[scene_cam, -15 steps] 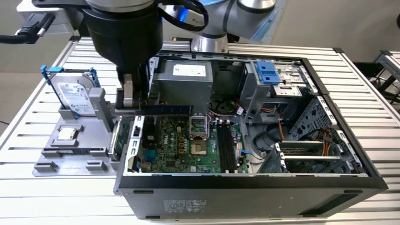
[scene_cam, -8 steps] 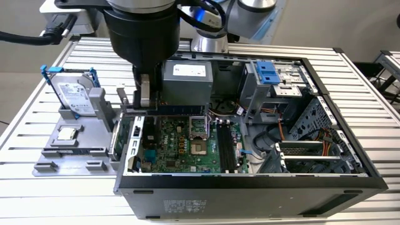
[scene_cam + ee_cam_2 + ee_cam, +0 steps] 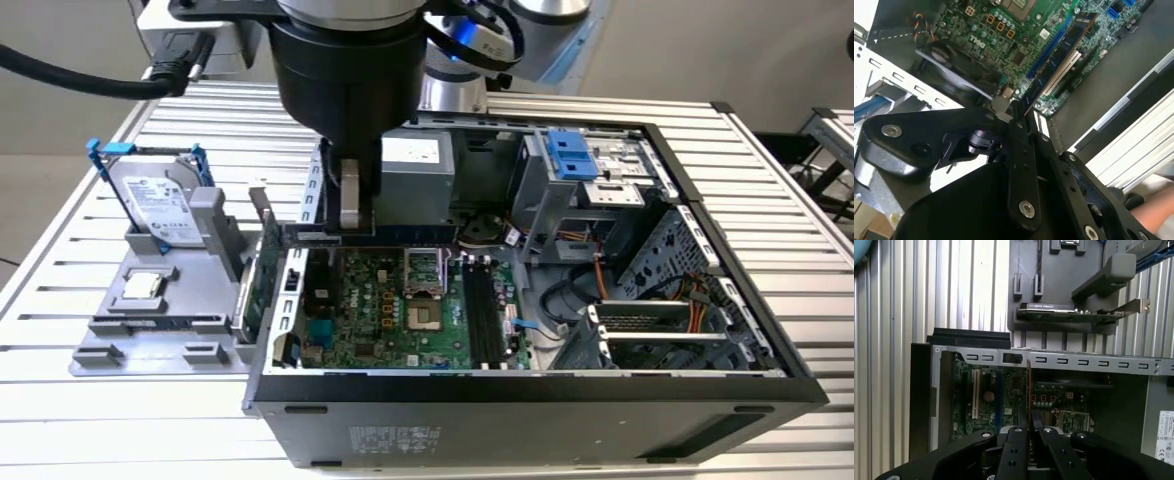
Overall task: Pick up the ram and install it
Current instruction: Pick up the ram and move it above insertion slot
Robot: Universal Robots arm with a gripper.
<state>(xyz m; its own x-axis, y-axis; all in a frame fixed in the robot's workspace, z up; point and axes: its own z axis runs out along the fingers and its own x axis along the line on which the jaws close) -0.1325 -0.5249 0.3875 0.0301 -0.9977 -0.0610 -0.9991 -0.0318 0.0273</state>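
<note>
1. The pincer (image 3: 350, 228) is clamped on the ram (image 3: 407, 235), one thin, flat, dark bluish stick, between two black bolted fingers (image 3: 1015, 455); in the first wrist view the ram (image 3: 1029, 390) shows edge-on as a narrow line.
2. Below the pincer lies one green motherboard (image 3: 387, 310), studded with small parts, inside one open boxy case (image 3: 534, 420); one white slot (image 3: 974, 395) and one blue slot (image 3: 998, 395) run side by side beneath it.
3. Past the case wall from the pincer, one grey holder (image 3: 147, 340) on the ribbed table (image 3: 107, 430) carries one silver hard drive (image 3: 154, 205) and one flat card (image 3: 1054, 311).
</note>
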